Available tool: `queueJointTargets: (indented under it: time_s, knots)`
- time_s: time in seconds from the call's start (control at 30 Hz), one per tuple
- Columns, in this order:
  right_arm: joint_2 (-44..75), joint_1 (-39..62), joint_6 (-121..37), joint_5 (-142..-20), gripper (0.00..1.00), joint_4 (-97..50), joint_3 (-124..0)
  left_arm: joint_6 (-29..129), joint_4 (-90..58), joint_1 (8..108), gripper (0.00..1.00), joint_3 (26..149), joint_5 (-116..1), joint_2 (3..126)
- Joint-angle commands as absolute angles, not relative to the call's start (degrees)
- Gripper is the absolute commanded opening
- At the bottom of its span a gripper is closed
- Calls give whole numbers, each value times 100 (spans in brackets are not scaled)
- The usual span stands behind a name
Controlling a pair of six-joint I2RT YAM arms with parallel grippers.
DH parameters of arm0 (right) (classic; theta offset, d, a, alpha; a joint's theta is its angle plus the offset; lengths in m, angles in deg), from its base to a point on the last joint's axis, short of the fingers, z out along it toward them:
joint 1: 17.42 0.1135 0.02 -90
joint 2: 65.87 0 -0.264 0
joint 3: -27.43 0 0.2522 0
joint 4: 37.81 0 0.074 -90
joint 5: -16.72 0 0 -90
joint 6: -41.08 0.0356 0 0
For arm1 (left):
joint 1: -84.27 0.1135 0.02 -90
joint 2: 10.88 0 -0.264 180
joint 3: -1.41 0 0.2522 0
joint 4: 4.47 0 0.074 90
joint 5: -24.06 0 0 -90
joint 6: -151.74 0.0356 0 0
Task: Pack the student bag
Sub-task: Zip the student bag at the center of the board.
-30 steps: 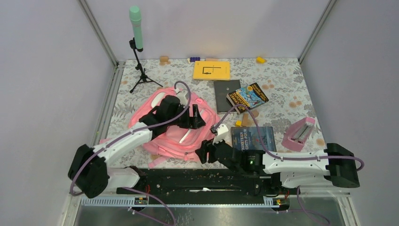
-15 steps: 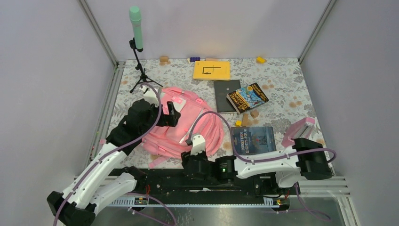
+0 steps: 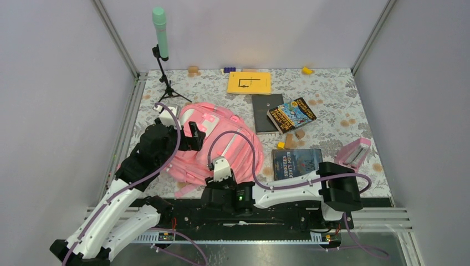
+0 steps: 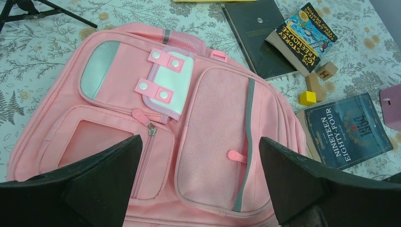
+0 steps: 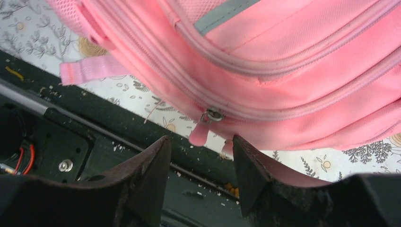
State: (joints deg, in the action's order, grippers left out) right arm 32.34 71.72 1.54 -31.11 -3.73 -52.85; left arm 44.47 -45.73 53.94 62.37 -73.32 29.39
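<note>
Pink, soft fabric made up the bag (image 3: 221, 145), which lay front-up on the left half of the worktop (image 3: 332, 94), its lower edge close to the arms' bases. It looked limp and light, likely to sag and fold if lifted by one point, and the flat cloth offered little to pinch. The zip pull (image 5: 199, 133) at the near edge seemed the surest hold. The right gripper (image 5: 201, 144) hung there, jaws partly apart on either side of the pull, gripping nothing. The left gripper (image 4: 199, 146) hovered over the front pockets (image 4: 215, 137), jaws spread wide and empty.
</note>
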Motion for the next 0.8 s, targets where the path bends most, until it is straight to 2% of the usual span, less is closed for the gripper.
queueJointTargets:
  time_s: [0.0, 0.3, 0.5, 0.67, 0.77]
  knots:
    - [3466, 6968, 228, -2833, 57, -198, -5634, 4557, -4442, 5404, 99, 6233, -7490, 2881]
    - [4057, 6769, -193, -2666, 51, -197, -5994, 4557, -4433, 5404, 99, 6228, -7460, 2921]
    - [4188, 6689, -95, -2665, 32, -195, -5865, 4548, -4434, 5403, 99, 6221, -7455, 2923]
    - [3917, 6687, -8, -2639, 3, -194, -5714, 4548, -4433, 5403, 99, 6202, -7456, 2911]
    - [3610, 6674, -128, -2640, 0, -235, -5544, 4568, -4424, 5403, 99, 6193, -7448, 2923]
